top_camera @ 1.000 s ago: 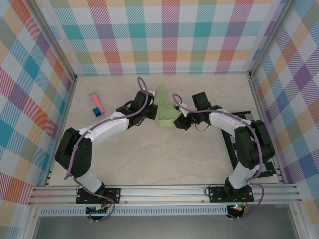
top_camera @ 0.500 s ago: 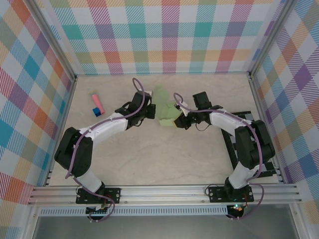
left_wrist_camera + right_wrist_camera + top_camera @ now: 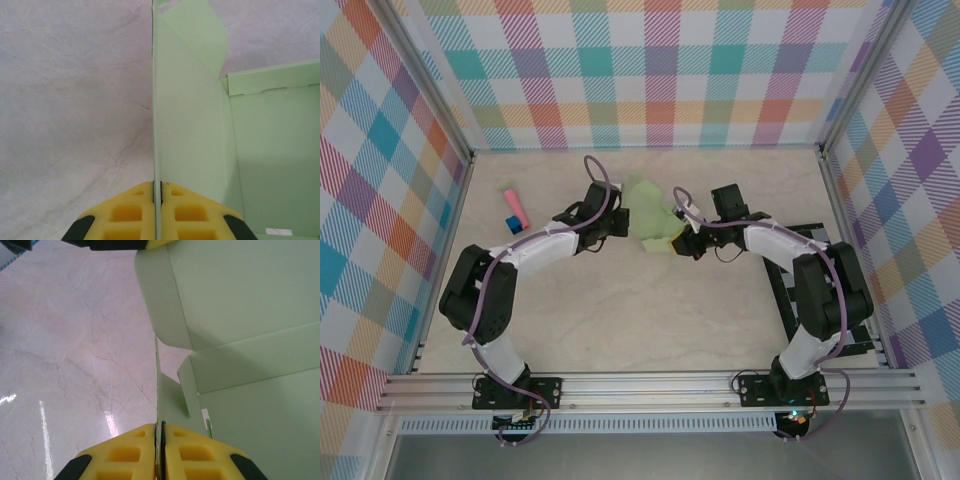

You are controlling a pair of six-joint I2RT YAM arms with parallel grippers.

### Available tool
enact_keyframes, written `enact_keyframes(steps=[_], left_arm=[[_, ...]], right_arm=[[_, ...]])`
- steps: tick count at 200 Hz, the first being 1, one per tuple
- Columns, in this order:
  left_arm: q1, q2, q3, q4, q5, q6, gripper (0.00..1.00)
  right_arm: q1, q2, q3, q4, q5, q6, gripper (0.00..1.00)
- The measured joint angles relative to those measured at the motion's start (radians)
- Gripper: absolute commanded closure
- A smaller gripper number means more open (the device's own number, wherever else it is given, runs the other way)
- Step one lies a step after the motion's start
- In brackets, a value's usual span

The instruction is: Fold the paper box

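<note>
The paper box (image 3: 653,218) is pale green thin card, partly folded, held up at the table's far middle between both arms. My left gripper (image 3: 623,222) is shut on its left panel; in the left wrist view the yellow fingers (image 3: 130,212) pinch the card's edge (image 3: 190,125), which stands upright ahead of them. From the right, my right gripper (image 3: 684,235) is shut on a flap of the box; in the right wrist view the thin flap (image 3: 162,390) runs straight out from between the pads, with larger panels (image 3: 250,315) above and to the right.
A small pink-and-blue stick (image 3: 514,207) lies at the far left of the marbled table (image 3: 640,320). A black-and-white board (image 3: 800,290) lies under the right arm by the right wall. Checkered walls enclose three sides.
The left gripper has shifted slightly back and left with the card, and the box's top flap now stands more upright and spread. The right gripper has barely moved.
</note>
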Motion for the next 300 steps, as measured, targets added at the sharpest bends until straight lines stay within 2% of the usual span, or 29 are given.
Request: enact_keyframes(steps=[45, 59, 166, 242, 300], left_arm=[[0.004, 0.024, 0.037, -0.034, 0.033, 0.007, 1.0], [0.004, 0.026, 0.037, -0.034, 0.035, 0.007, 1.0], [0.004, 0.027, 0.037, -0.02, 0.007, 0.008, 1.0], [0.013, 0.064, 0.06, -0.01, -0.001, 0.024, 1.0], [0.045, 0.106, 0.079, 0.002, 0.044, 0.03, 1.0]], right_arm=[[-0.002, -0.031, -0.013, 0.005, -0.043, -0.044, 0.88], [-0.002, -0.031, -0.013, 0.006, -0.042, -0.044, 0.92], [-0.006, -0.031, -0.014, 0.095, 0.056, 0.063, 0.93], [-0.024, -0.048, -0.084, 0.188, 0.002, 0.065, 0.93], [-0.028, -0.059, -0.103, 0.219, 0.079, 0.113, 0.93]])
